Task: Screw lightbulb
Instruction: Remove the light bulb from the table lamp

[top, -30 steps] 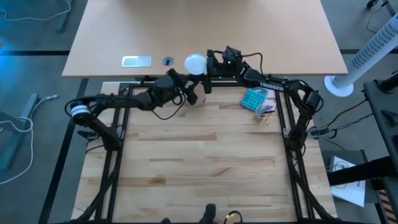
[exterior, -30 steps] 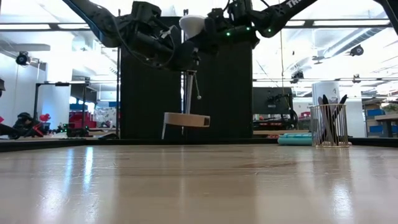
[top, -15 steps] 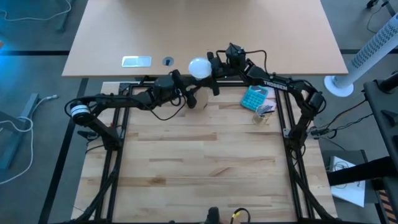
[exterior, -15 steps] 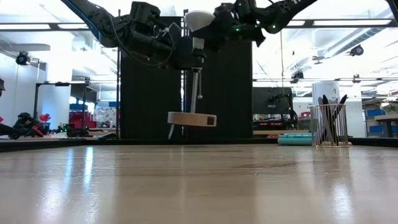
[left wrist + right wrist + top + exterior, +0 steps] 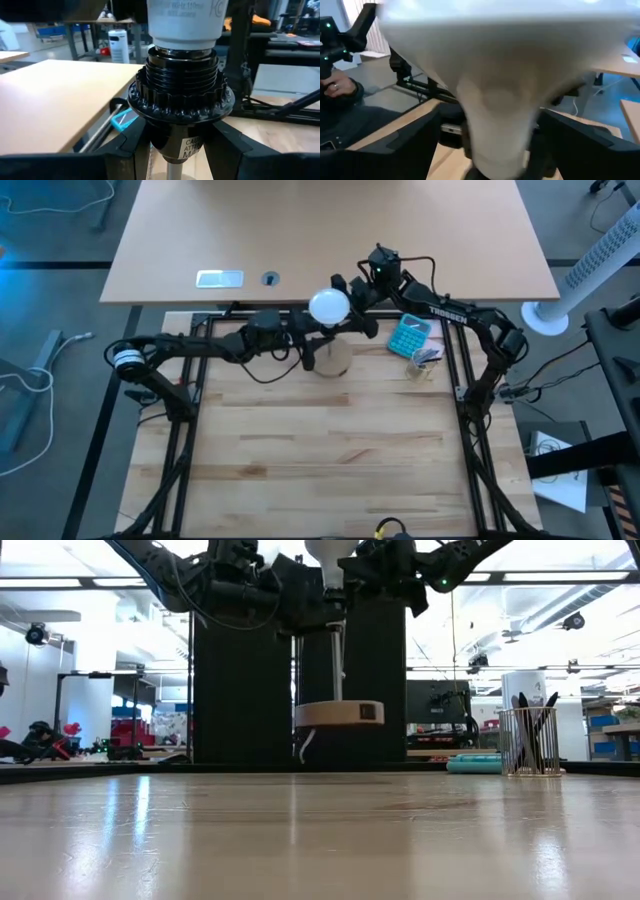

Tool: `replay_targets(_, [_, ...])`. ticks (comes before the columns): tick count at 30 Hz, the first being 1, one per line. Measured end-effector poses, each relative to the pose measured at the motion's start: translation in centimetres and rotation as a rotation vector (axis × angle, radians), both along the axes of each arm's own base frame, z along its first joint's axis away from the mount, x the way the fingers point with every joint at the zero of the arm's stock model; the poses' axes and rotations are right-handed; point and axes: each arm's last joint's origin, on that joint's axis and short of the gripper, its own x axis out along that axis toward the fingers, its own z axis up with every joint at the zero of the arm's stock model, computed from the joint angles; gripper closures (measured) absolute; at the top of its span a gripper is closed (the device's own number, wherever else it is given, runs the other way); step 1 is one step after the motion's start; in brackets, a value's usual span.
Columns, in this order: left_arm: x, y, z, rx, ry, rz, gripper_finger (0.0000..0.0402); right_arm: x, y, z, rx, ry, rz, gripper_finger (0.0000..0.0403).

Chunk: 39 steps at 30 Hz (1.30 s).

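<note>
Table (image 5: 320, 460) with both arms meeting above its far edge. Left gripper (image 5: 175, 150) clamps the black socket (image 5: 181, 95), lamp base (image 5: 338, 714) hanging clear of the table. Bulb (image 5: 328, 306) sits in the socket; right gripper (image 5: 490, 135) straddles it, fingers apart.

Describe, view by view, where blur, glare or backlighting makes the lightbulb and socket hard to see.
Right wrist view: the lightbulb fills the frame, close and blurred. Left wrist view: the black socket is sharp, the room behind soft. Low view: bright ceiling lights silhouette both arms; the table shows glare streaks. High view: evenly lit, the bulb a bright white spot with no surface detail.
</note>
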Motion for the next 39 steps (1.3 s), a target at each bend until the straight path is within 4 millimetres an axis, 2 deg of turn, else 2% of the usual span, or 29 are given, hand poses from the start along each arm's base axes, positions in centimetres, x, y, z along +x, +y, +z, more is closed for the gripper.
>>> replay_targets(5, [1.3, -0.7, -1.3, -0.006, -0.014, -0.044, 0.0264, -0.6, 0.2, -0.2, 0.067, 0.005, 0.264, 0.0084])
replay_targets(7, [1.8, -1.0, -1.5, -0.025, -0.035, -0.096, 0.0264, -0.8, 0.2, -0.2, 0.092, 0.019, 0.304, 0.0086])
replay_targets(13, [3.3, -1.4, -1.1, -0.04, -0.065, -0.142, 0.0264, -0.9, -0.1, -0.3, 0.096, 0.022, 0.307, 0.0089])
replay_targets(19, [4.5, -1.3, -1.8, -0.056, -0.05, -0.16, 0.0264, -0.9, -0.1, -0.3, 0.095, 0.02, 0.308, 0.0097])
replay_targets(39, [4.7, -1.1, -1.0, -0.05, -0.077, -0.181, 0.0264, -1.0, -0.3, -0.8, 0.103, 0.03, 0.289, 0.0193])
